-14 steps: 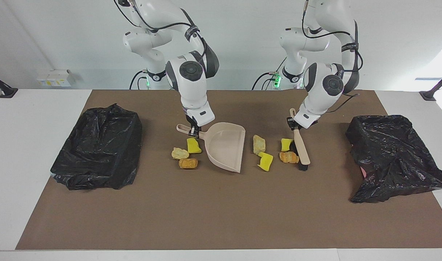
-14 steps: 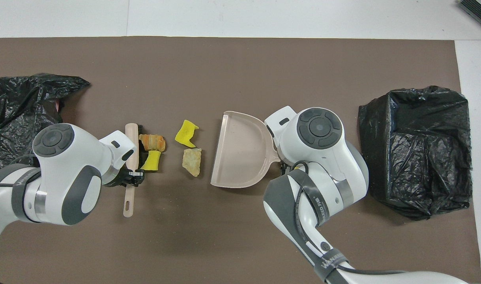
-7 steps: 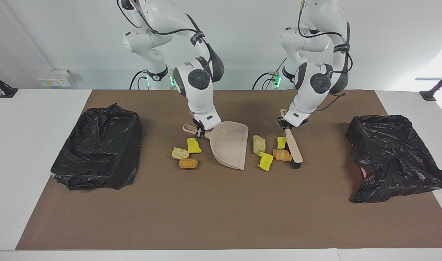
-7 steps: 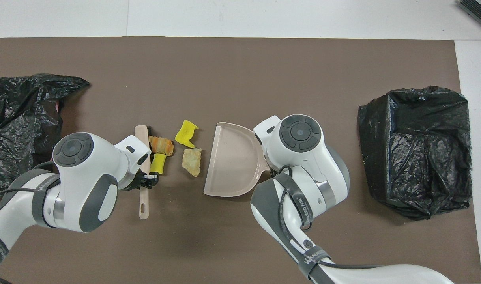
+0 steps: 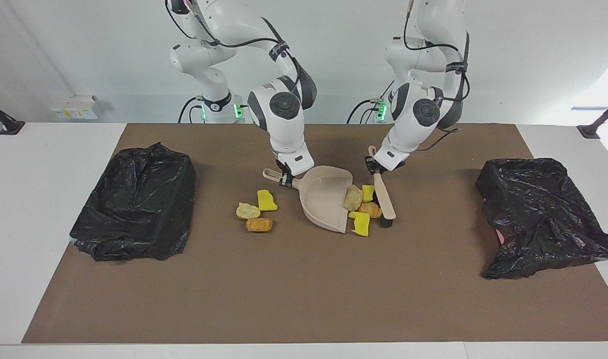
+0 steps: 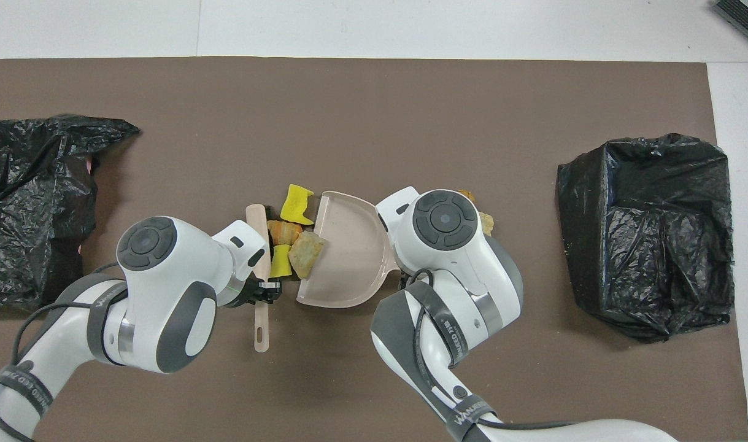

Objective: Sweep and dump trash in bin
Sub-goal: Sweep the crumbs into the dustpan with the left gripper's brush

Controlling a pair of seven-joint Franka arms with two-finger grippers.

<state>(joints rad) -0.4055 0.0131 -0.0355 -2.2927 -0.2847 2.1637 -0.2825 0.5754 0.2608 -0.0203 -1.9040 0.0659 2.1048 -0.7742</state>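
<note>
On the table point(image 5: 304, 299) two black-bagged bins sit at the ends: one point(image 5: 134, 209) toward my right arm's end, one point(image 5: 543, 214) toward my left arm's end. Between them, my dustpan point(image 5: 326, 199) lies with its open mouth turned toward my left arm's end, its handle clamped in my right gripper point(image 5: 285, 180). My left gripper point(image 5: 372, 168) is closed on the upper handle of the brush point(image 5: 383, 199), whose long axis runs away from the robots, roughly parallel to the pan's mouth, bristle end down on the table.

What matters is what lies between brush and pan. Four pieces of trash are squeezed there: a tan lump point(image 5: 353, 197) already on the pan's lip, a yellow chunk point(image 5: 367, 192) and an orange lump point(image 5: 371, 210) touching the brush, and a yellow piece point(image 5: 359, 223) at the pan's corner farthest from the robots. I judge that last one could slip past the corner if I push straight.

Three more scraps point(image 5: 256, 212) lie beside the pan's back, toward my right arm's end, where this stroke cannot catch them.
</note>
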